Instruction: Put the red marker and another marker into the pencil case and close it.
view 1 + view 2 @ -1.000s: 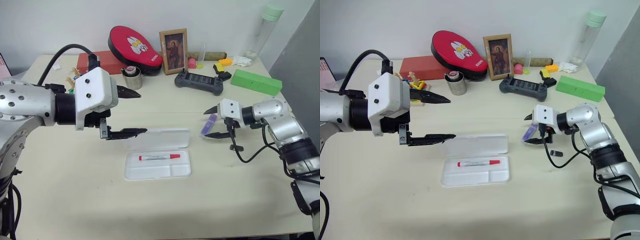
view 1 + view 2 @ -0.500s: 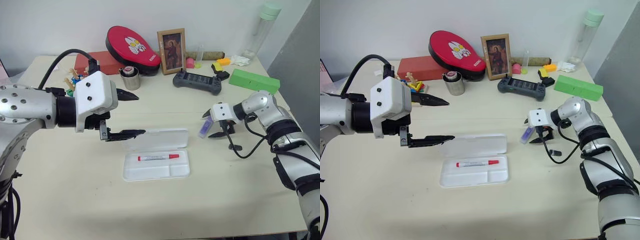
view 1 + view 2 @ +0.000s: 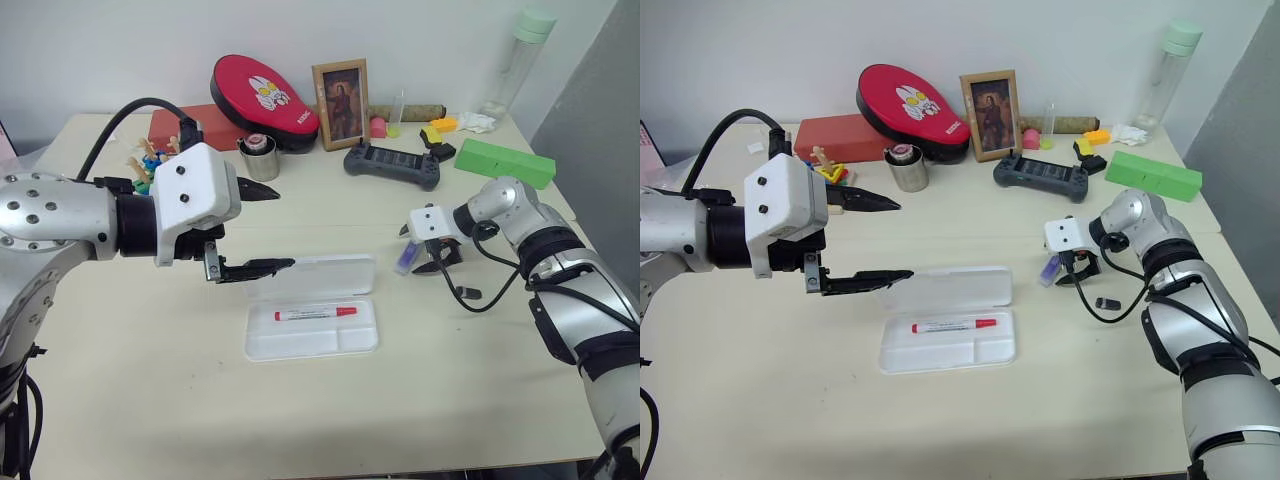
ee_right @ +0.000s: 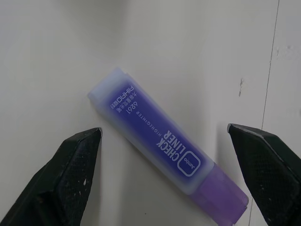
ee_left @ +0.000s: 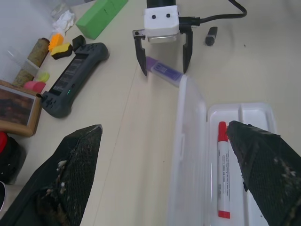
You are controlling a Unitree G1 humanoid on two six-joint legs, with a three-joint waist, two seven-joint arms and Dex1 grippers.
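So we've got the red marker (image 3: 317, 313) already lying in the open pencil case (image 3: 312, 329), and our right gripper (image 5: 162, 47) is spread wide straddling the purple marker (image 4: 164, 153) on the worktop (image 3: 420, 400) to pinch it, while the left gripper (image 3: 262, 228) hangs open above the lid.

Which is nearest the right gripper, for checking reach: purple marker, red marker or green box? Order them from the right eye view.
1. Purple marker, between the open right gripper fingers.
2. Green box, behind it near the table's back edge.
3. Red marker, in the open pencil case.

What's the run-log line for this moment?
red marker in open pencil case | right tool open, straddling purple marker on table | left tool open, empty
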